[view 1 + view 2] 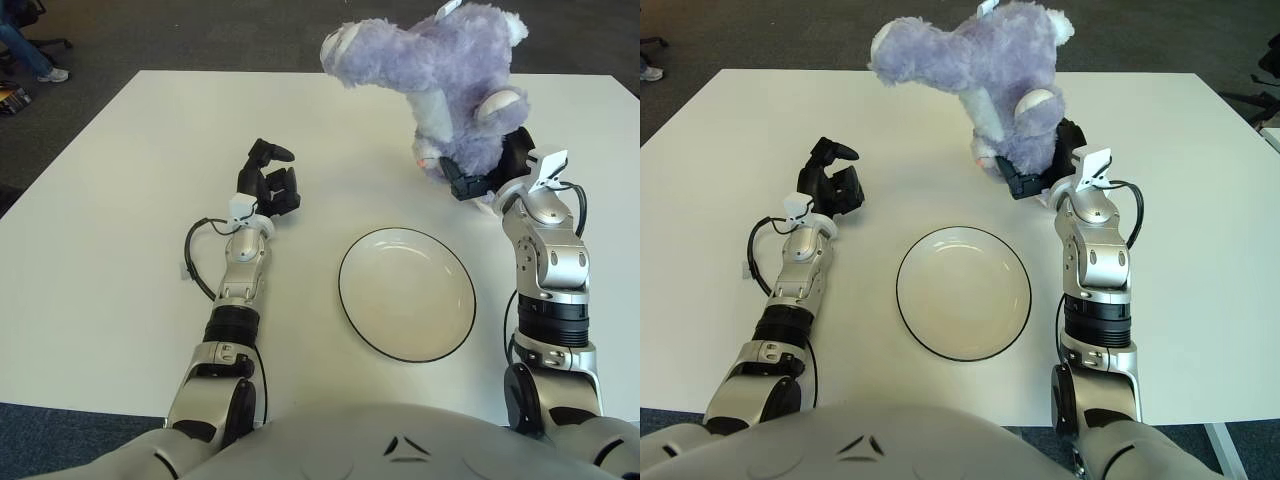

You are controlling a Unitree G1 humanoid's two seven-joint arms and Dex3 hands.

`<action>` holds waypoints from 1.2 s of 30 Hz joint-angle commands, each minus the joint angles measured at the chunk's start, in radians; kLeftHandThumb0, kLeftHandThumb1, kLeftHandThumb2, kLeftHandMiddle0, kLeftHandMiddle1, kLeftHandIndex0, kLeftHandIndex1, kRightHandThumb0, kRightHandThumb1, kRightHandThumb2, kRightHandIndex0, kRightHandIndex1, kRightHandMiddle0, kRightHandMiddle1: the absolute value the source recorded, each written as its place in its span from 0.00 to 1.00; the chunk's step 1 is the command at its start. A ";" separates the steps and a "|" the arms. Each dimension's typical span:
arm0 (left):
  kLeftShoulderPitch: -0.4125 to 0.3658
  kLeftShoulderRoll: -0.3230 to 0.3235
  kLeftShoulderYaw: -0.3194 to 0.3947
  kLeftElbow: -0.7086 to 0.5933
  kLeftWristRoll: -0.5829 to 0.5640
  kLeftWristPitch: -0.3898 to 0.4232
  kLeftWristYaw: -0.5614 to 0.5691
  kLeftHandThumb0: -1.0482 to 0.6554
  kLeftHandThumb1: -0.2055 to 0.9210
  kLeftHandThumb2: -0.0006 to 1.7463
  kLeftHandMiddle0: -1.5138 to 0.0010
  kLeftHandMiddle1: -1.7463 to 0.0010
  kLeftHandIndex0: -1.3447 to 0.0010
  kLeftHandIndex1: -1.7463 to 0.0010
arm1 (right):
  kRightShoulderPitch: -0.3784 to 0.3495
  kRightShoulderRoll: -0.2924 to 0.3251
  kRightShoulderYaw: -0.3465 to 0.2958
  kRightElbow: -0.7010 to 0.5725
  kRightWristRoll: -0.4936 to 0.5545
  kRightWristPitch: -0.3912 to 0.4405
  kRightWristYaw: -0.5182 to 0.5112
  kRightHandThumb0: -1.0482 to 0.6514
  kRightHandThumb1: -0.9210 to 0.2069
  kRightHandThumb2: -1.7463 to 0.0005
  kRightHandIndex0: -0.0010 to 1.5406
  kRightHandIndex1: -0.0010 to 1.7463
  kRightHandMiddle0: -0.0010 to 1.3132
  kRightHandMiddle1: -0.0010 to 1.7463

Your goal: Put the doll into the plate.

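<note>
The doll [440,70] is a purple plush toy with white patches; it leans over at the far right of the white table. My right hand [490,170] is shut on the doll's head and holds it beyond the plate's far right rim. The plate [357,300] is white with a thin black rim, empty, and lies at the table's near middle. My left hand [270,180] shows to the left of the plate, fingers relaxed and empty.
The white table [120,180] runs to edges at the far side and the left. A black cable [195,255] loops beside my left forearm. A person's legs and a chair base [30,45] stand on the floor at the far left.
</note>
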 commanded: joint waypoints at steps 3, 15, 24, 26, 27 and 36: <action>0.079 0.007 0.012 0.068 -0.007 -0.013 -0.006 0.37 0.63 0.62 0.27 0.00 0.66 0.00 | -0.006 0.003 -0.041 -0.009 0.103 0.025 0.060 0.62 0.63 0.27 0.57 0.70 0.44 1.00; 0.064 0.013 0.012 0.099 0.002 -0.034 0.003 0.37 0.62 0.63 0.24 0.00 0.65 0.00 | -0.002 -0.028 -0.114 0.008 0.269 0.061 0.153 0.62 0.55 0.33 0.53 0.69 0.40 1.00; 0.060 0.013 0.014 0.109 -0.001 -0.040 0.002 0.37 0.62 0.63 0.24 0.00 0.65 0.00 | 0.051 -0.041 -0.124 -0.076 0.295 0.058 0.145 0.62 0.58 0.31 0.54 0.70 0.41 1.00; 0.059 0.011 0.014 0.109 0.001 -0.044 0.005 0.37 0.62 0.63 0.25 0.00 0.65 0.00 | 0.073 -0.048 -0.122 -0.116 0.292 0.062 0.139 0.62 0.59 0.30 0.54 0.70 0.42 1.00; 0.059 0.010 0.013 0.109 0.003 -0.047 0.007 0.37 0.62 0.63 0.25 0.00 0.65 0.00 | 0.082 -0.051 -0.120 -0.134 0.289 0.064 0.136 0.62 0.60 0.29 0.55 0.70 0.42 1.00; 0.058 0.011 0.009 0.110 0.008 -0.047 0.002 0.37 0.62 0.63 0.25 0.00 0.65 0.00 | 0.180 -0.124 -0.056 -0.222 0.174 -0.104 0.193 0.61 0.75 0.11 0.54 0.96 0.43 0.97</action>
